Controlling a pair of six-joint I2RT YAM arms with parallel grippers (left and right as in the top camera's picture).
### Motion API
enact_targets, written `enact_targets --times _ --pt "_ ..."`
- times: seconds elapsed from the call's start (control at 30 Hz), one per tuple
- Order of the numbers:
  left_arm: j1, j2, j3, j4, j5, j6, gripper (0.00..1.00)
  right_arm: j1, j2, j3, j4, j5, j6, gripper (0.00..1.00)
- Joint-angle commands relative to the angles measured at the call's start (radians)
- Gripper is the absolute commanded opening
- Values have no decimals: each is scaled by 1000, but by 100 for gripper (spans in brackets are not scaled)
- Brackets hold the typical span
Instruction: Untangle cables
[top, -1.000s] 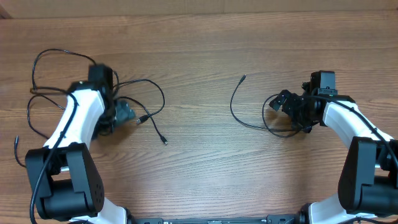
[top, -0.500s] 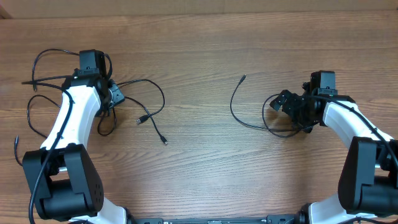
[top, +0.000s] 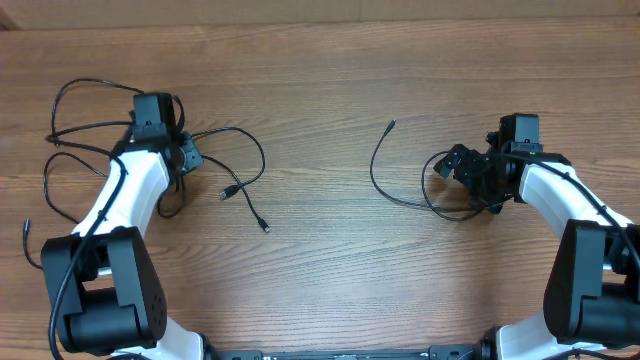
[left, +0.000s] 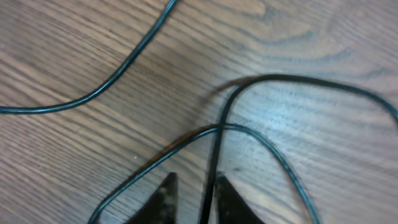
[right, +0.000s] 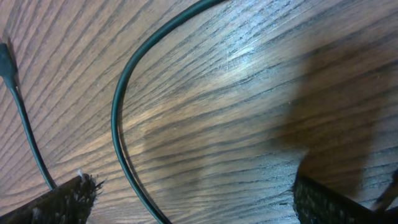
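The left fingers (left: 158, 205) are pinching in from wide open. A black strand (left: 214, 149) of the tangled cables (top: 245, 130) now runs right between them, and they are closing on it just short of where it crosses another strand. The left arm (top: 130, 190) has also shifted a little farther out across the desk (top: 320, 80). I'd read that as a hold about to be taken so one cable can be drawn free of the tangle. The arm reaches forward from its base with its wrist bent down over the loops. The right fingers (right: 62, 199) stand wide apart and hold nothing. They are poised low over a bend of the separate cable (top: 372, 170), which lies unmoved on the right half.
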Motion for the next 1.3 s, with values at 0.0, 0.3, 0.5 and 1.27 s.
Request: enact_targets --times 0.0,0.3,0.5,1.27 --pt "5 3 -40 20 -21 59 4 4 -8 1 5 10 -1 100" --pt "6 32 -57 47 -49 106 43 4 -8 1 5 10 -1 100" --pt "13 119 -57 75 -54 107 70 4 -8 1 5 10 -1 100" --pt "105 170 90 -38 363 180 4 4 -8 -51 72 10 -1 100"
